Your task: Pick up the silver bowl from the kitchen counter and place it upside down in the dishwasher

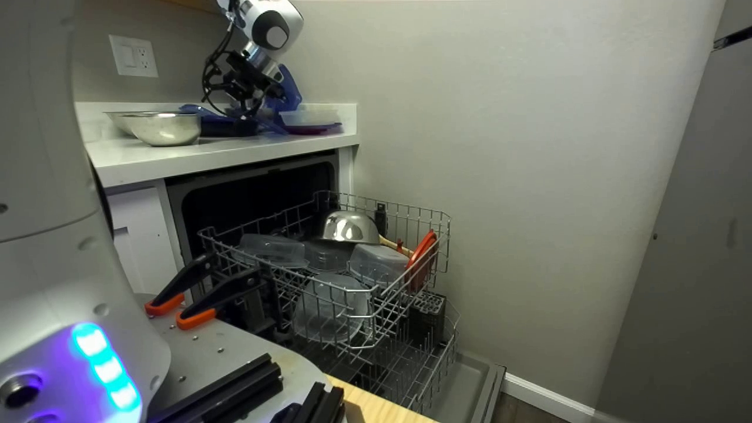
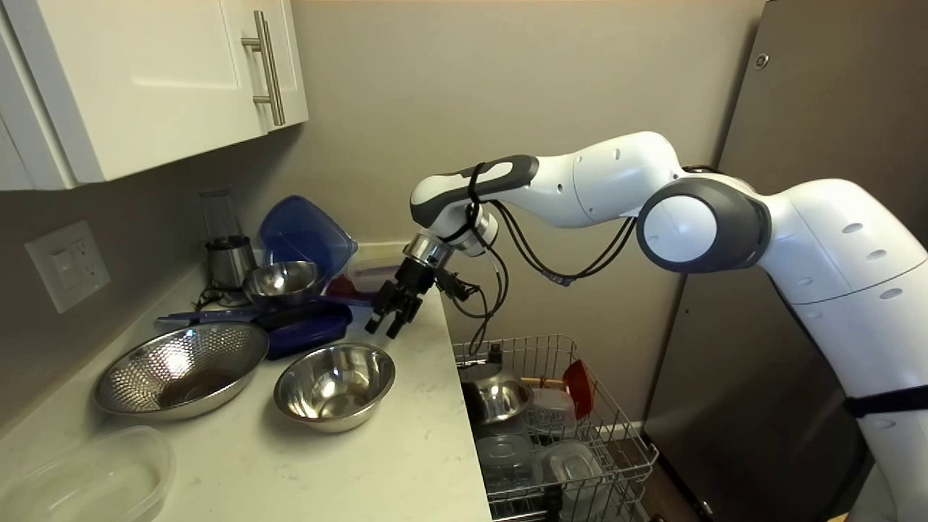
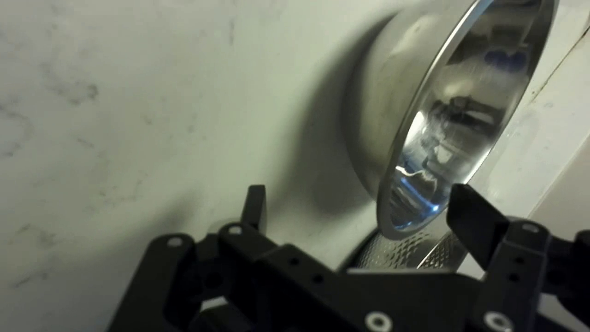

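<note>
The silver bowl (image 2: 333, 388) stands upright on the white kitchen counter (image 2: 391, 464). It also shows in an exterior view (image 1: 164, 130) and, large, in the wrist view (image 3: 461, 124). My gripper (image 2: 383, 330) is open and empty, just beyond and above the bowl's far rim in that exterior view. In the wrist view the bowl's nearest rim appears between the spread fingers (image 3: 358, 191), with no visible contact. The dishwasher (image 1: 252, 197) is open below the counter, and its wire rack (image 1: 411, 207) is pulled out.
A steel colander (image 2: 181, 370) and a clear container (image 2: 94, 471) stand beside the bowl. Purple and blue items (image 2: 308, 330) and another steel bowl (image 2: 281, 281) lie behind. The rack holds an upside-down steel bowl (image 1: 351, 227), clear containers (image 1: 329, 308) and a red item (image 1: 422, 258).
</note>
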You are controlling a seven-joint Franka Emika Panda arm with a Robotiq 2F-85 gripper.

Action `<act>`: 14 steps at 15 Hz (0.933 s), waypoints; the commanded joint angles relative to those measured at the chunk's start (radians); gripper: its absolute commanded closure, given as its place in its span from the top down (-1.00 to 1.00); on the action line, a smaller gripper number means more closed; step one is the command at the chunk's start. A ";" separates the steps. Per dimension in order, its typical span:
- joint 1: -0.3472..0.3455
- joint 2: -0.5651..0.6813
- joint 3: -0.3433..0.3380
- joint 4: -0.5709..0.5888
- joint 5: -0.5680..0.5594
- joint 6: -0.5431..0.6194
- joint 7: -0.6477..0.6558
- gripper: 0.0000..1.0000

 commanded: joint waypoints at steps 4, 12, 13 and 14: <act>0.048 -0.020 0.001 0.028 -0.151 -0.182 0.023 1.00; 0.081 0.001 0.002 0.050 -0.204 -0.207 0.019 0.33; 0.082 0.004 0.002 0.052 -0.206 -0.205 0.020 0.20; 0.083 0.008 0.003 0.054 -0.205 -0.206 0.020 0.05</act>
